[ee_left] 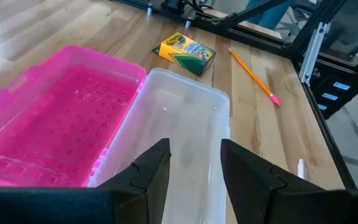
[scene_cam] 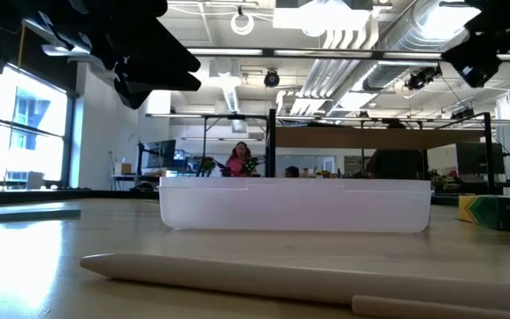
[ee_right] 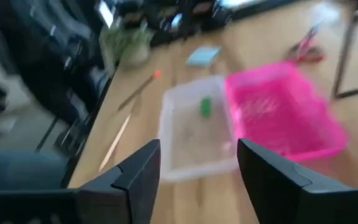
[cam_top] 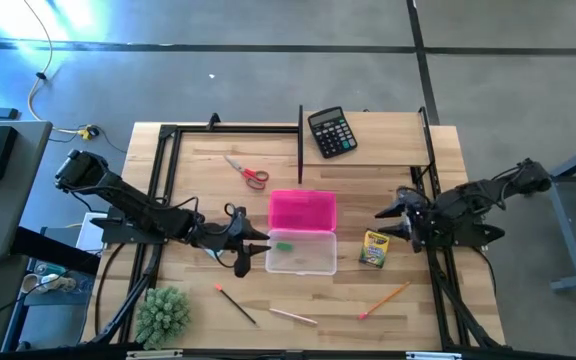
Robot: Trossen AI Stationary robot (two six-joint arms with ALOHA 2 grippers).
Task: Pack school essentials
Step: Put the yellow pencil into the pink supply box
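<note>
A clear plastic case (cam_top: 301,252) lies open mid-table, its pink lid (cam_top: 302,211) folded back flat on the far side. A small green eraser (cam_top: 283,245) lies inside the case and also shows in the right wrist view (ee_right: 206,107). My left gripper (cam_top: 258,245) is open and empty, above the case's left end (ee_left: 185,124). My right gripper (cam_top: 380,213) is open and empty, raised to the right of the lid. The yellow-green crayon box (cam_top: 373,248) lies flat right of the case. Red-handled scissors (cam_top: 248,172) lie beyond the lid. A light-blue notepad (ee_right: 204,56) shows in the right wrist view.
Two pencils (cam_top: 235,303) (cam_top: 293,316) (cam_top: 384,300) and a white pen lie near the front edge. A black calculator (cam_top: 331,131) sits at the back. A spiky green plant (cam_top: 161,313) stands at the front left. A black metal frame (cam_top: 300,130) runs along the table's sides and back.
</note>
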